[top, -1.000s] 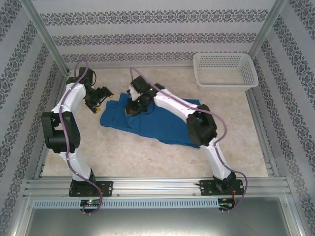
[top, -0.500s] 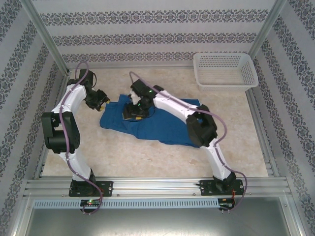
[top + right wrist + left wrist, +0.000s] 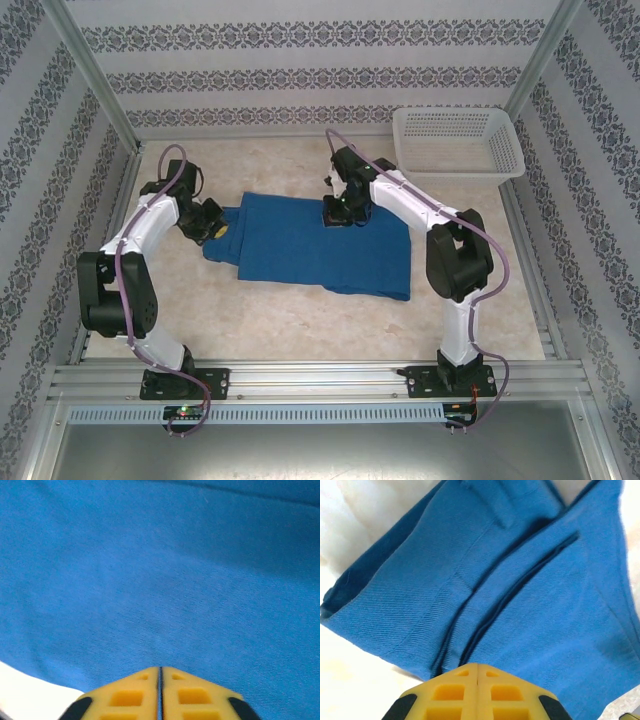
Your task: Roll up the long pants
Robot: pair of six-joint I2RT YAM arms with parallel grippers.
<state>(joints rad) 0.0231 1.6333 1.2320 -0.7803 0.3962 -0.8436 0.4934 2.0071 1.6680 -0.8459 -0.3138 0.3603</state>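
The long pants (image 3: 310, 245) lie spread flat on the pale counter (image 3: 300, 325), about midway between the two arms. They form one broad royal-blue slab that slants from the far left toward the near right, its near right corner pointing at the right arm's base. The left gripper (image 3: 212, 224) sits at the left end of the cloth, where a narrower, darker strip of fabric sticks out. The right gripper (image 3: 336, 213) hovers over the far part of the pants, right of their middle. A white mesh basket (image 3: 460, 172) stands in the far right corner of the counter, close to the cloth. In the left wrist view the left gripper (image 3: 477, 666) has its yellow fingers pressed together with only a seam line between them. The long pants (image 3: 520, 605) stretch away from the tips in overlapping layers with a long dark crease running diagonally. Whether a fold is caught between the fingers cannot be told. Pale counter (image 3: 355, 680) shows at the lower left of that view, beside the edge of the cloth. In the right wrist view the right gripper (image 3: 160, 670) also has its fingers together, a hairline gap between them, just over smooth blue fabric (image 3: 165, 580). A sliver of white counter (image 3: 25, 685) shows at the lower left. Here too it is unclear whether any cloth is pinched.
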